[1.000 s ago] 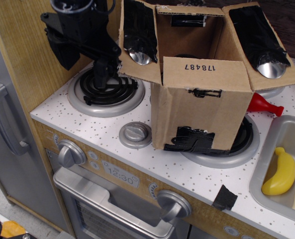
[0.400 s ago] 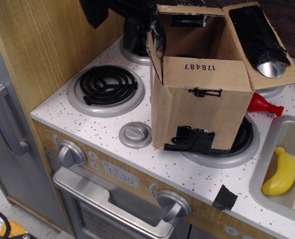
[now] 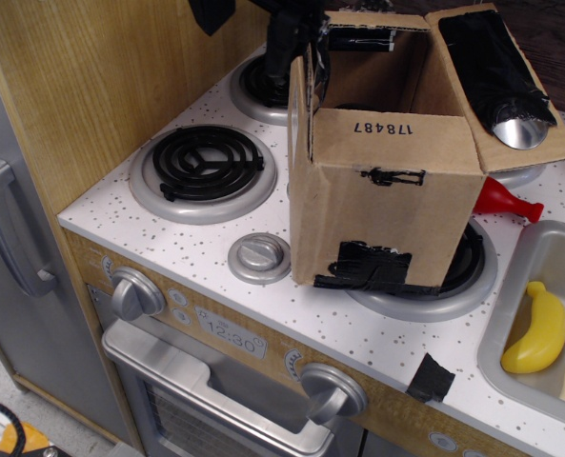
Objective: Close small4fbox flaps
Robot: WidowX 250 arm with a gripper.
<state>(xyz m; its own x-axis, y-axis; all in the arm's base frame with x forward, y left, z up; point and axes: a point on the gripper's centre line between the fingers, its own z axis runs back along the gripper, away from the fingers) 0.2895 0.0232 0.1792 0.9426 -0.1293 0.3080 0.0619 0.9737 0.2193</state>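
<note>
While gripper (image 3: pixel 292 43) touches small4fbox (image 3: pixel 387 205), four flaps (image 3: pixel 396 138)

End effector (image 3: pixel 296 43): matte black plastic, blocky angular housing above, narrow dark finger section below; details indistinct

A single camera looks down at an angle from the front of the toy stove (image 3: pixel 196 248), close in. The cardboard box (image 3: pixel 387 205) sits just right of centre, and the sink (image 3: pixel 549 314) is cut off at the right edge.

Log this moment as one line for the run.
gripper: against left flap, state unclear | left flap: upright | right flap: open outward | box: on stove
</note>
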